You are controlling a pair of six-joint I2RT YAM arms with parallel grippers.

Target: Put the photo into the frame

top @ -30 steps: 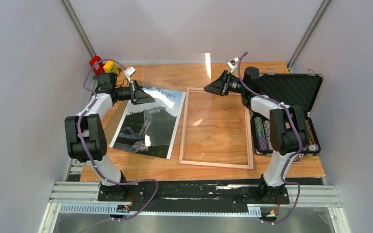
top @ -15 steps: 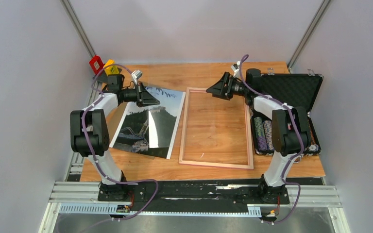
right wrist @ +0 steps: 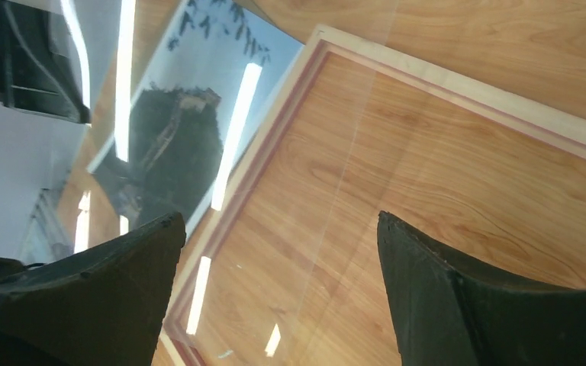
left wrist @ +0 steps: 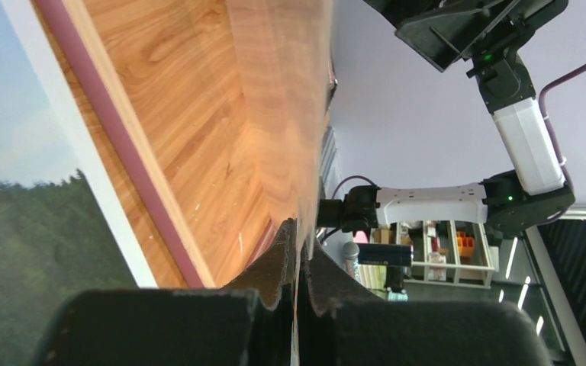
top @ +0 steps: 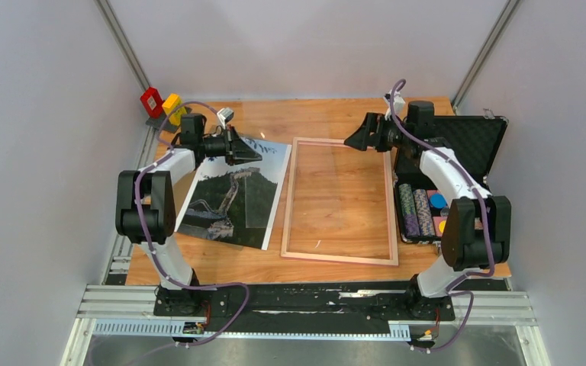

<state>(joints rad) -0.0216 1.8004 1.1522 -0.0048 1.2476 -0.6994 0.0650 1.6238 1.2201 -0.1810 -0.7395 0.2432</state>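
The photo [top: 214, 206], dark hills under pale sky, lies flat on the table left of the frame [top: 287, 198]. The frame lies flat in the middle, light wood side up. My left gripper [top: 253, 155] hovers over the photo's far right corner, shut on the edge of a clear pane [left wrist: 290, 91] that leans over the photo and frame. The thin sheet sits between the closed fingers [left wrist: 271, 263]. My right gripper [top: 351, 141] hangs open above the frame's far edge, holding nothing. In the right wrist view, its jaws stand wide over the frame [right wrist: 458, 99] and photo [right wrist: 175, 145].
An open black case [top: 465, 141] holding rows of poker chips [top: 420, 210] stands along the table's right side, close to the right arm. A red block [top: 151, 101] and a yellow block [top: 172, 104] sit at the far left corner.
The right gripper opened, let go of the pane and drew back to the right. The pane shifted a little right. The left gripper shifted right, still holding the pane.
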